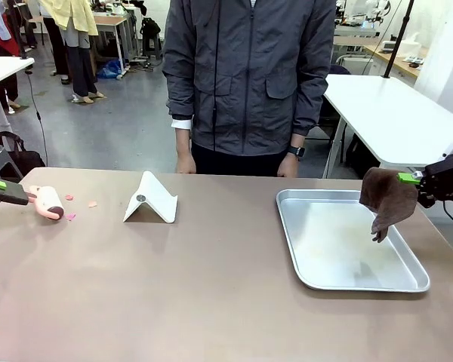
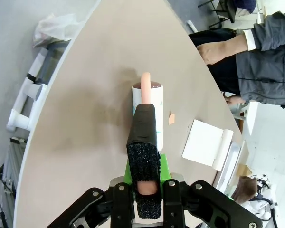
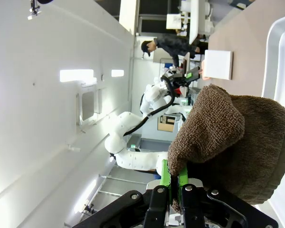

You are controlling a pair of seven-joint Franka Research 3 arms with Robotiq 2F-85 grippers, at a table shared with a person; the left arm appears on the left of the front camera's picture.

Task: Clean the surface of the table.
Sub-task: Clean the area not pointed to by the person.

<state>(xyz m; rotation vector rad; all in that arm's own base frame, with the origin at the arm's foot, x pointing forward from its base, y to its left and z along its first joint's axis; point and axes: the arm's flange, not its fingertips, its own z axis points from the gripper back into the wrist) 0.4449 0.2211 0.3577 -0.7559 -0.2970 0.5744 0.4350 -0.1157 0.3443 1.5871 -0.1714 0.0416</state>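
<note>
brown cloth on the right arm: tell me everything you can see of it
Brown cloth: terry-like looped pile, dark brown, crumpled and folded over itself. The right gripper is shut on its upper edge, so it hangs limp, lower tip over the right side of the metal tray. Whether the tip touches the tray is unclear.

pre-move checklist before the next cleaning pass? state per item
1. Roller grip: ok, left gripper is shut on the handle of the lint roller.
2. Cloth grip: ok, right gripper is shut on the brown cloth.
3. Roller touching the table: cannot tell.
4. Debris gone: not ok, pink scraps lie beside the roller.
5. Cloth over bare tabletop: not ok, it hangs above the metal tray.
6. Path free of the person's hands: ok, they hang at the far edge, off the top.
</note>
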